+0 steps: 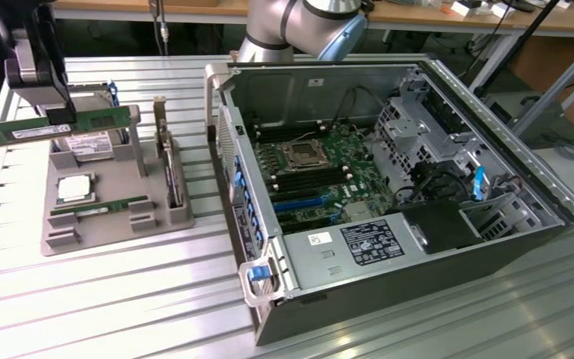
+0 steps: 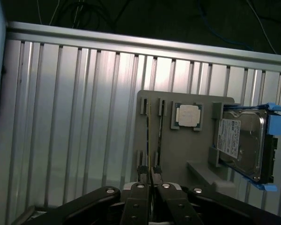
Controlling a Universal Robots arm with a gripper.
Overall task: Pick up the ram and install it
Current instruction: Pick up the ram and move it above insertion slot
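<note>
Open computer case (image 1: 406,250) lies nearest, on the exterior view's right, with the gray tray (image 1: 117,178) close beside it on its left, and above that tray the gripper (image 1: 60,117) pinches the ram (image 1: 18,132) level in mid-air, so the pick seems done and installing calls for lining it up with the memory slots (image 1: 292,182).

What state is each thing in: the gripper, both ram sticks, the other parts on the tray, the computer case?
gripper: shut on the ram
ram: held in the air above the gray tray
second ram stick: seated on edge in a tray slot
processor chip: lying flat in its recess
hard drive: resting in its cradle
expansion card: standing upright in its slot
computer case: on its side, open
</note>
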